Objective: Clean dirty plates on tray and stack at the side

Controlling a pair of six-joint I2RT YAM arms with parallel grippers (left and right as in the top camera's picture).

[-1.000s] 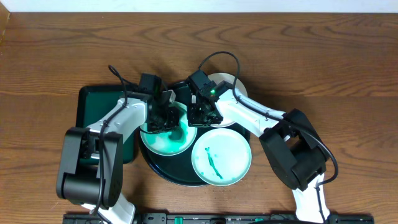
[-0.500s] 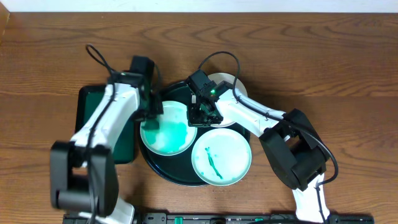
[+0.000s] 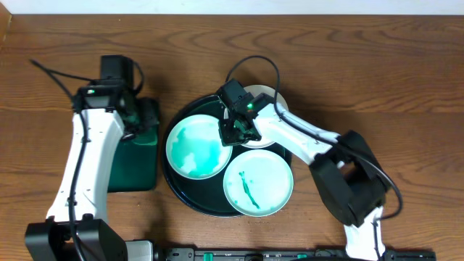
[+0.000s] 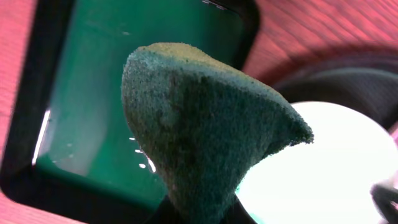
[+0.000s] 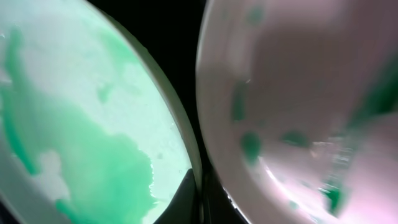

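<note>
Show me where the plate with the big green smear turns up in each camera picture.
Overhead: the smeared plate lies on the left part of the round tray.
Left wrist: smeared plate at the lower right, glaring white, partly behind the sponge.
Right wrist: smeared plate fills the left side.
Shared landmark: the round tray, a dark band beside the plate in both wrist views.

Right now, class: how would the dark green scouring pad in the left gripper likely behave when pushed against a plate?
The dark green scouring pad bunches into a cone where the left gripper pinches it, so it is probably soft and floppy. Its fuzzy, coarse surface suggests it would drag, not slip.
</note>
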